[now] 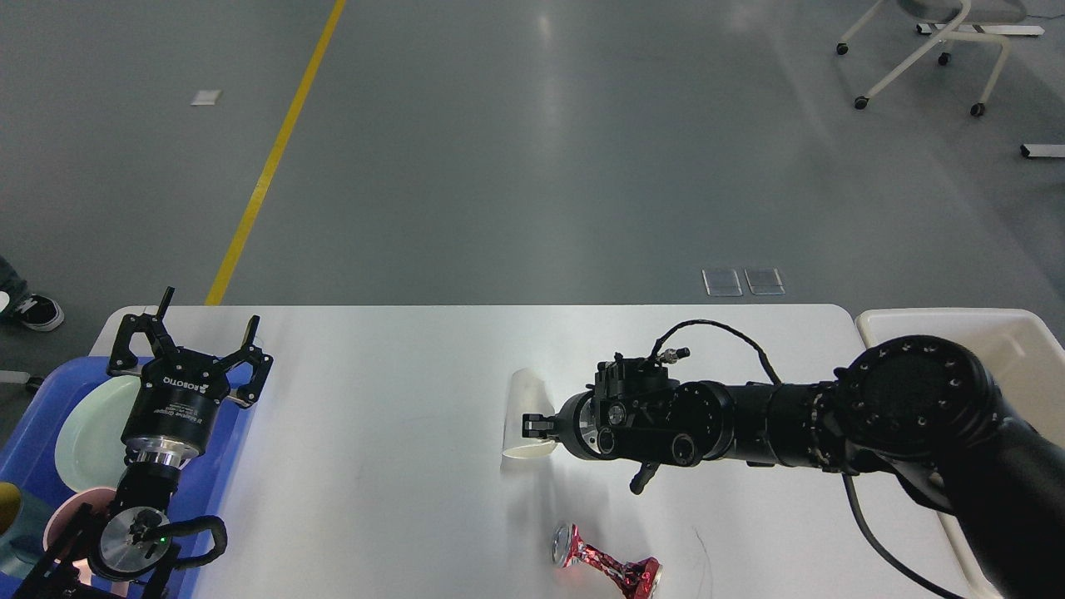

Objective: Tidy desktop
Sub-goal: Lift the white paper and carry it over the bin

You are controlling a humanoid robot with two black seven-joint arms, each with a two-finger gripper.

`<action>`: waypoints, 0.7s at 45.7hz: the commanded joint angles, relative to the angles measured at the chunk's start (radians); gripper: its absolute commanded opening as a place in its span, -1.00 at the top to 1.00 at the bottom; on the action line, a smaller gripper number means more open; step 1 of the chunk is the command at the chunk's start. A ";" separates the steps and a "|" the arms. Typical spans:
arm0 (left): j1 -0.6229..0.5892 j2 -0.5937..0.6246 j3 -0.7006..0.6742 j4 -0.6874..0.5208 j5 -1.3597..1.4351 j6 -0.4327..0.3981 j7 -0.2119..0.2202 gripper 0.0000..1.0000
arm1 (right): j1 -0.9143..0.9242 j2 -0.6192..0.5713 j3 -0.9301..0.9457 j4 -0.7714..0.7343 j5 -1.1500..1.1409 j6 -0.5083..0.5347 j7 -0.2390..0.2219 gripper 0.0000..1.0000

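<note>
place: lab or industrial test hall | floor: wide grey polished floor (532,150), marked by a yellow lane line (270,158) | furniture: a wheeled chair base (923,50) is seen at far right; a white desktop (391,399) is set as a workstation | equipment: a blue tray (229,449) and a cream bin (1023,333) are placed at the table ends

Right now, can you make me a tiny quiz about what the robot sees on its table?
1. True or false: the right claw is holding a white paper cup.
2. Which thing lies nearest the table's front edge? A) the crushed red can B) the green plate C) the cream bin
3. Fill in: the left claw hovers over the ____ tray, fingers spread.

Key: 1 true; 2 A; 3 blue.
</note>
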 commanded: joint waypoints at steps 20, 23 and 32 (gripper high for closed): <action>0.000 0.000 0.000 0.000 0.000 -0.001 0.000 -0.93 | 0.664 -0.262 -0.421 0.561 0.346 0.184 0.001 1.00; 0.000 0.000 0.000 0.000 0.000 0.001 0.002 -0.93 | 0.733 -0.298 -0.447 0.621 0.346 0.227 -0.001 1.00; 0.000 0.000 0.000 0.000 0.000 0.001 0.002 -0.93 | 0.933 -0.384 -0.546 0.810 0.373 0.307 -0.012 1.00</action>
